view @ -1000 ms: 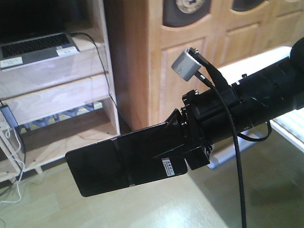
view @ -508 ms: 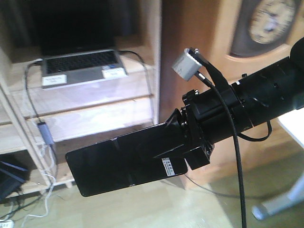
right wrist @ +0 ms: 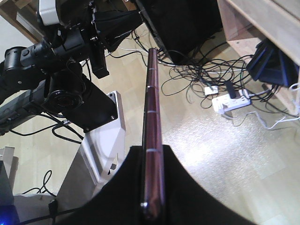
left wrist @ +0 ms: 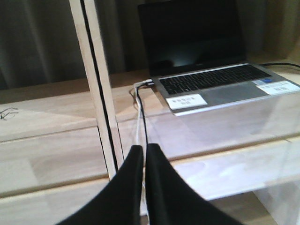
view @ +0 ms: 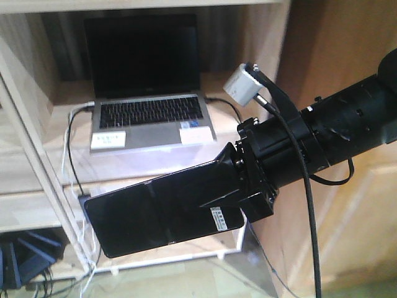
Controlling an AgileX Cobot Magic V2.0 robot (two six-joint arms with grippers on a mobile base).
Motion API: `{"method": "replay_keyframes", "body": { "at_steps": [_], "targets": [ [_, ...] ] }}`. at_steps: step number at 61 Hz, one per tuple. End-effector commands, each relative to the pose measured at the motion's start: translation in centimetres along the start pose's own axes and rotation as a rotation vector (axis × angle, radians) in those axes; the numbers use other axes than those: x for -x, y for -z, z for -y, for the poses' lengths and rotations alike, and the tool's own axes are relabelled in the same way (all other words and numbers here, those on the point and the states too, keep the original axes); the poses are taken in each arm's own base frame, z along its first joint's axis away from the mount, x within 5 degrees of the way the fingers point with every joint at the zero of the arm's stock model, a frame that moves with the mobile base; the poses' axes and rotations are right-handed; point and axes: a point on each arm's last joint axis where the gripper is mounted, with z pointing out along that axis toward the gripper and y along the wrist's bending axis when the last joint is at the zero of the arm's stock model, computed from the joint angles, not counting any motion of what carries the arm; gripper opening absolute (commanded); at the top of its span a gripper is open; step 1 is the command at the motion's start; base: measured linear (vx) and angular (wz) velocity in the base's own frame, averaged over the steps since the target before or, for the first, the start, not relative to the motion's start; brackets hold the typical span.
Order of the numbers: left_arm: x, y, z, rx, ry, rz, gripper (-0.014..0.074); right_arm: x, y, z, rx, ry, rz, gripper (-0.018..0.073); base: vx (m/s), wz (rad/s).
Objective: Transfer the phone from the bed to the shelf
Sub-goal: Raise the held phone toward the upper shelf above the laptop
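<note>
**Phone held in the air in front of the shelf**

In the front view you see the right gripper with its jaws clamped on one end of the phone. The black slab juts left and slightly downward, apart from the shelf behind it. A white sticker sits near the gripped end. An open laptop stands on a shelf board behind and above the phone.

The right wrist view adds what the front view hides: the phone seen edge-on, its pinkish edge toward the camera, above the floor and a tangle of cables.

The left wrist view shows the left gripper. Its jaws are closed together on nothing and face a shelf upright.
</note>
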Motion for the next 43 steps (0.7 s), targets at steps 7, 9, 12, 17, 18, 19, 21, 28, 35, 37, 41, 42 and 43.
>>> {"method": "replay_keyframes", "body": {
  "at_steps": [7, 9, 12, 17, 18, 19, 21, 28, 35, 37, 41, 42, 43],
  "targets": [
    [1.56, 0.32, -0.10, 0.004, 0.009, 0.110, 0.0001, 0.97, 1.07, -2.19, 0.087, 0.033, 0.057, -0.0001, 0.35, 0.12],
    [1.56, 0.32, -0.10, 0.004, 0.009, 0.110, 0.0001, 0.97, 1.07, -2.19, 0.087, 0.033, 0.057, -0.0001, 0.34, 0.12],
    [1.56, 0.32, -0.10, 0.004, 0.009, 0.110, 0.0001, 0.97, 1.07, -2.19, 0.087, 0.033, 0.057, -0.0001, 0.33, 0.12],
    [1.56, 0.32, -0.10, 0.004, 0.009, 0.110, 0.0001, 0.97, 1.07, -2.19, 0.087, 0.033, 0.057, -0.0001, 0.33, 0.12],
    [1.56, 0.32, -0.10, 0.004, 0.009, 0.110, 0.0001, 0.97, 1.07, -2.19, 0.087, 0.033, 0.057, -0.0001, 0.32, 0.12],
    [1.56, 0.32, -0.10, 0.004, 0.009, 0.110, 0.0001, 0.97, 1.07, -2.19, 0.087, 0.033, 0.057, -0.0001, 0.31, 0.13],
    [1.56, 0.32, -0.10, 0.004, 0.009, 0.110, 0.0001, 0.97, 1.07, -2.19, 0.087, 0.033, 0.057, -0.0001, 0.31, 0.13],
    [1.56, 0.32, -0.10, 0.004, 0.009, 0.110, 0.0001, 0.97, 1.07, -2.19, 0.087, 0.033, 0.057, -0.0001, 0.29, 0.15],
    [1.56, 0.32, -0.10, 0.004, 0.009, 0.110, 0.0001, 0.97, 1.07, -2.19, 0.087, 0.033, 0.057, -0.0001, 0.27, 0.17],
    [1.56, 0.32, -0.10, 0.004, 0.009, 0.110, 0.0001, 0.97, 1.07, -2.19, 0.087, 0.033, 0.057, -0.0001, 0.25, 0.18],
    [1.56, 0.32, -0.10, 0.004, 0.009, 0.110, 0.0001, 0.97, 1.07, -2.19, 0.087, 0.033, 0.057, -0.0001, 0.23, 0.17],
    [1.56, 0.32, -0.10, 0.004, 0.009, 0.110, 0.0001, 0.97, 1.07, -2.19, 0.087, 0.033, 0.057, -0.0001, 0.22, 0.17],
    [1.56, 0.32, -0.10, 0.004, 0.009, 0.110, 0.0001, 0.97, 1.07, -2.19, 0.087, 0.033, 0.057, -0.0001, 0.22, 0.15]
  ]
}}
